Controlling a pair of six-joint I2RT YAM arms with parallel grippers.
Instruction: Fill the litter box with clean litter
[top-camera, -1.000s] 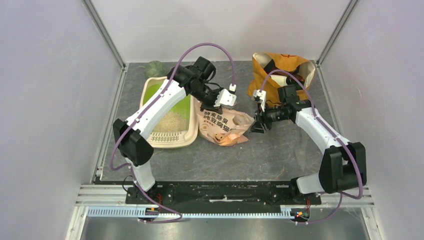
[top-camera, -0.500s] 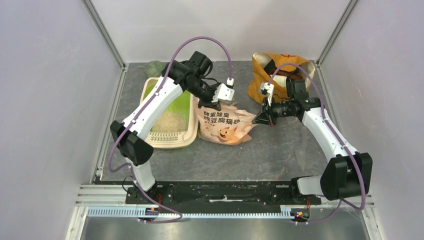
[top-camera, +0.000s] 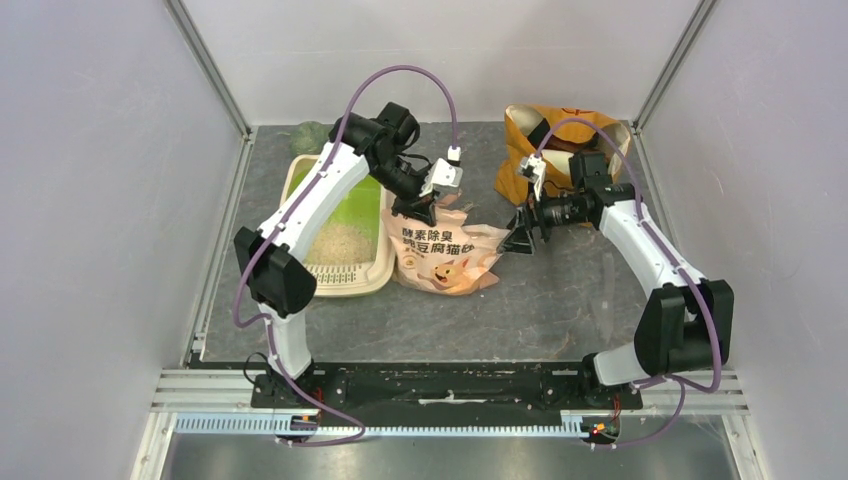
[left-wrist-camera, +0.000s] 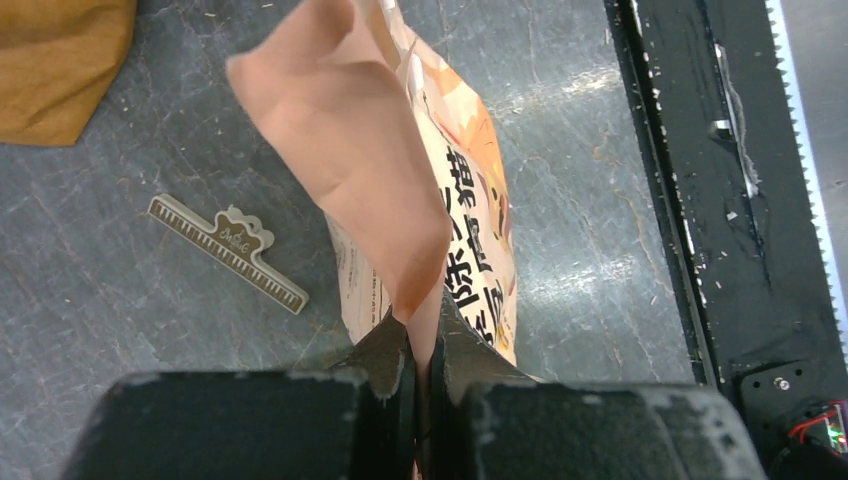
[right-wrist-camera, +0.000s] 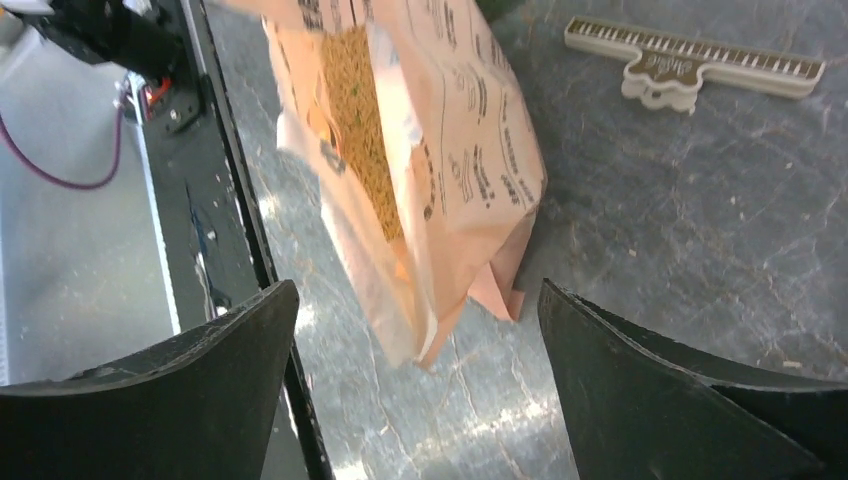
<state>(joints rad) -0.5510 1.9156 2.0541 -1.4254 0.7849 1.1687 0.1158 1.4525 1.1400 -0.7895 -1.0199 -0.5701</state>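
Grey bench (top-camera: 560, 310), white walls; litter box (top-camera: 340, 286) sits far left with clean litter (top-camera: 338, 243) heaped in its near end only, green floor bare beyond: partly filled, I judge. Now the left hand (left-wrist-camera: 420, 350) pinches the top edge of the peach bag (top-camera: 445, 262); the right hand (right-wrist-camera: 417, 290) is spread wide beside it, empty. Bag holds more granules.

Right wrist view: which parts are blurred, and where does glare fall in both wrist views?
Right wrist view: the near fingers are dark and soft, the orange bag slightly smeared, glare on the table below it. Left wrist view: bright streaks on the table right of the bag; the clip is sharp.
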